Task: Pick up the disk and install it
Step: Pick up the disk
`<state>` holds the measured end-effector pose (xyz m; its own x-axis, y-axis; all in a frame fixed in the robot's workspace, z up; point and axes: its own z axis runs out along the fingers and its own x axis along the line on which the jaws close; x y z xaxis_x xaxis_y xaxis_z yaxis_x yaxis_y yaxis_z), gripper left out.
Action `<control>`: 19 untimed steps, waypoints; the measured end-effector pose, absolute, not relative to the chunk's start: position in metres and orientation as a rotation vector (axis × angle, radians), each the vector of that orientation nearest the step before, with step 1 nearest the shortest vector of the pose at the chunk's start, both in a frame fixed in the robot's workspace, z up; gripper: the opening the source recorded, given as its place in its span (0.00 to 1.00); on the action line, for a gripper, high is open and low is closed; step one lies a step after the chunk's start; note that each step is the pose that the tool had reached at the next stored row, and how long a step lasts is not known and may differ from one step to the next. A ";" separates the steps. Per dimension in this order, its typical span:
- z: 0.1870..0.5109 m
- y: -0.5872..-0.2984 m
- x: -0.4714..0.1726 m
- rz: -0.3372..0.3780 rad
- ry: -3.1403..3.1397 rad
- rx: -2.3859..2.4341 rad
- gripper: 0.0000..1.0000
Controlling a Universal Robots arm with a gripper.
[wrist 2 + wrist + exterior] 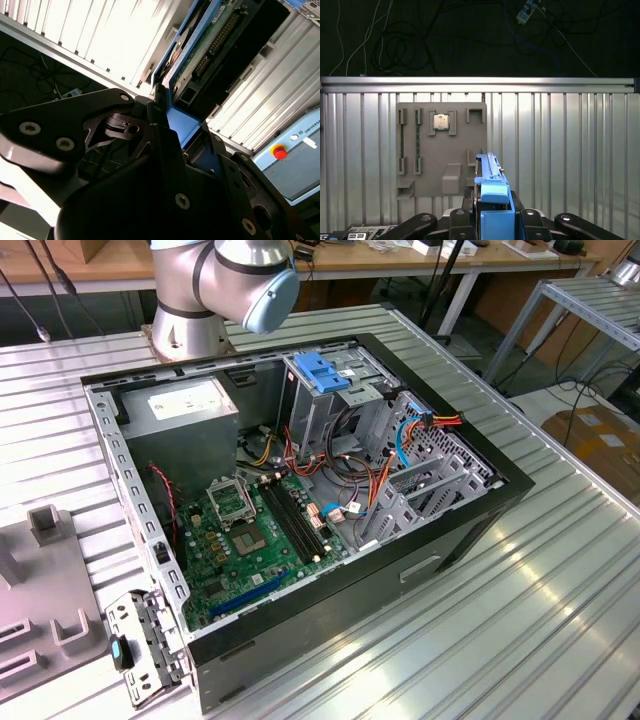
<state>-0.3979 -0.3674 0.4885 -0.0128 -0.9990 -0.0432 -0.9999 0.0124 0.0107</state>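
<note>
In both wrist views my gripper (492, 217) (176, 131) is shut on the disk (491, 186) (212, 37), which it holds on edge. The first wrist view shows the disk's blue carrier rail rising between the black fingers (527, 220), above the ribbed metal table (560, 150). The second wrist view shows the disk's green circuit-board underside framed by blue plastic. The open computer case (470, 525) lies on the table in the exterior view. Inside it stands an upright metal drive cage with a blue top (325, 372).
A grey fixture plate (427, 165) holding a processor chip (440, 121) lies on the table beyond the disk. In the case are a motherboard (255, 535), a grey power-supply box (185, 405) and loose cables (375, 480). The arm's base (200, 310) stands behind the case. A red stop button (279, 151) sits on a device.
</note>
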 end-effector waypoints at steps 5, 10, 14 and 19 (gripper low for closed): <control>0.490 -0.367 -0.398 0.054 2.221 -2.193 0.37; 0.494 -0.368 -0.397 0.044 2.226 -2.198 0.37; 0.494 -0.369 -0.391 0.044 2.226 -2.198 0.37; 0.494 -0.370 -0.383 0.044 2.226 -2.198 0.37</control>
<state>-0.3834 -0.3701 0.4942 -0.0128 -0.9995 -0.0292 -0.9999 0.0125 0.0106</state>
